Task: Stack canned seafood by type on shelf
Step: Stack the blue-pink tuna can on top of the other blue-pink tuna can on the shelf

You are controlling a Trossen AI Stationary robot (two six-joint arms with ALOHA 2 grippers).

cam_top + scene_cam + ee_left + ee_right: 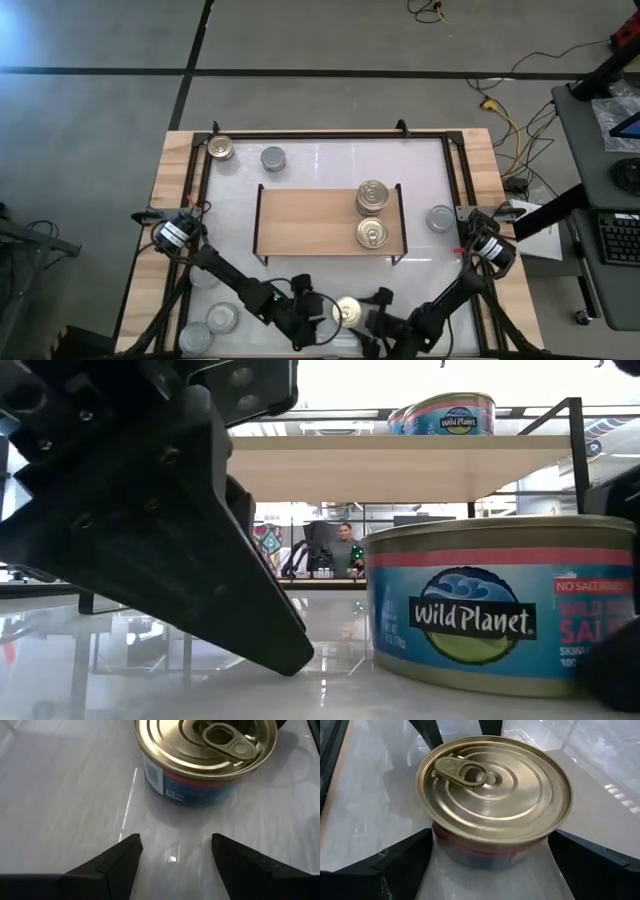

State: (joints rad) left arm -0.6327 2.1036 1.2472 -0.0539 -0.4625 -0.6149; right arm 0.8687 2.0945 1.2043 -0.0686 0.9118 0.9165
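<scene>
A gold-topped tin of canned seafood [348, 312] stands upright on the white tabletop near the front edge, between my two grippers. My right gripper [490, 835] is open, with one finger on each side of this tin [492, 795], close to its wall. My left gripper [172, 850] is open too, its fingertips just short of the same tin [205, 755] on its other side. On the shelf [300, 222] a gold-topped tin [372, 234] rests near the right end, with more gold-topped tins [372, 196] right behind it.
A gold tin [220, 149] and a silver tin [273, 158] stand at the far left. One silver tin [440, 218] stands right of the shelf, and several silver ones [222, 318] at the near left. A black frame [330, 135] borders the table. A person shows in the room beyond.
</scene>
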